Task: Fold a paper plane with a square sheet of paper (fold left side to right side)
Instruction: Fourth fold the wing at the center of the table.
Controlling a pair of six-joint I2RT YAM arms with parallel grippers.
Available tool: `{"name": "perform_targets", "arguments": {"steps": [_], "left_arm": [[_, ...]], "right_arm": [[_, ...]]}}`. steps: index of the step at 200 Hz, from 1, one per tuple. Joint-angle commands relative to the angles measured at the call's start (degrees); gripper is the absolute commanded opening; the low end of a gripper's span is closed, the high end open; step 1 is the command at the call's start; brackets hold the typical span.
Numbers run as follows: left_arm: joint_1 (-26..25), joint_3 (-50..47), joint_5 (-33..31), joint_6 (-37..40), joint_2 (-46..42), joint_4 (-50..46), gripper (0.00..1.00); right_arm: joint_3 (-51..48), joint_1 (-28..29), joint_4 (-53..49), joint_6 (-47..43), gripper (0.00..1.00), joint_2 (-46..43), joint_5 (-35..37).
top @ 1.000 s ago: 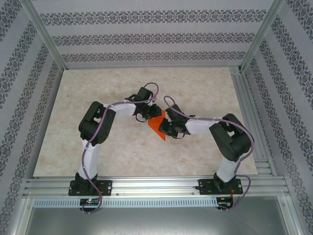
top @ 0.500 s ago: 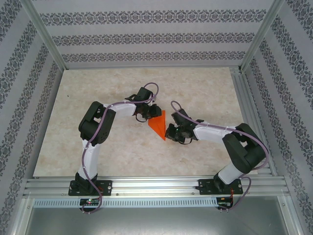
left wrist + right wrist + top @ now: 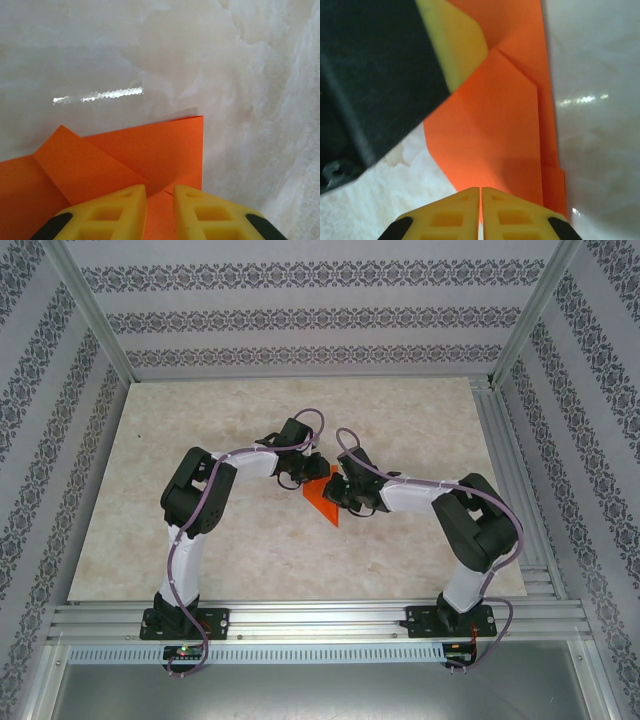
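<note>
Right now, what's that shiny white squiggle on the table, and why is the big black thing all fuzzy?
Left wrist view: the squiggle is light glare on the glossy pale marble-look tabletop, beyond the folded bright orange paper sheet. Right wrist view: the black-and-yellow left gripper sits too close to the lens, so it blurs. Top external view: even light, no glare.

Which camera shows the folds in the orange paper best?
The right wrist view: the orange paper lies large and close, its layered flaps and creases plain. The left wrist view shows one corner and a flap; the top external view, a small wedge, partly covered.
</note>
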Motion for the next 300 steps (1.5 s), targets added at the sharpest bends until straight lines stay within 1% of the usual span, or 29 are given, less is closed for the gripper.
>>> {"name": "perform_targets", "arguments": {"steps": [1, 30, 52, 95, 139, 166, 182, 210, 230, 267, 300], "left_arm": [[0.3, -1.0, -5.4, 0.1, 2.3, -4.8, 0.25], [0.3, -0.9, -5.7, 0.2, 2.2, -5.1, 0.24], [0.3, -0.9, -5.8, 0.3, 2.3, -5.3, 0.24], [0.3, -0.3, -6.2, 0.4, 2.7, -5.9, 0.24], [0.3, -0.1, -6.5, 0.5, 3.2, -6.2, 0.24], [0.4, 0.1, -6.6, 0.6, 3.4, -6.2, 0.24], [0.4, 0.1, -6.6, 0.5, 3.5, -6.2, 0.24], [0.3, 0.1, -6.6, 0.7, 3.5, -6.5, 0.24], [0.4, 0.2, -6.6, 0.6, 3.4, -6.4, 0.24], [0.3, 0.1, -6.6, 0.7, 3.3, -6.4, 0.24], [0.4, -0.1, -6.5, 0.6, 3.4, -6.3, 0.24]], "right_arm": [[2.9, 1.0, 2.9, 1.1, 0.1, 2.9, 2.2], [3.6, 1.6, 2.0, 1.4, 0.1, 6.3, 1.8], [2.5, 1.7, -0.1, 1.7, 0.1, 6.4, 2.5], [-0.8, 1.7, -5.1, 0.5, 0.1, 3.0, 3.5], [-5.4, 1.7, -5.8, 1.0, 0.11, -0.7, 1.4], [-5.8, 2.5, -7.1, 0.0, 0.11, -1.1, -0.7], [-5.9, 3.0, -8.1, -0.3, 0.1, -1.8, -0.8], [-6.1, 2.6, -8.6, -0.7, 0.1, -6.1, 0.0], [-4.7, 2.9, -8.0, -0.6, 0.1, -8.6, -0.6], [-2.9, 3.7, -6.9, 0.1, 0.11, -5.4, -1.6], [-4.7, 3.7, -5.8, 1.0, 0.1, -2.2, -2.4]]}}
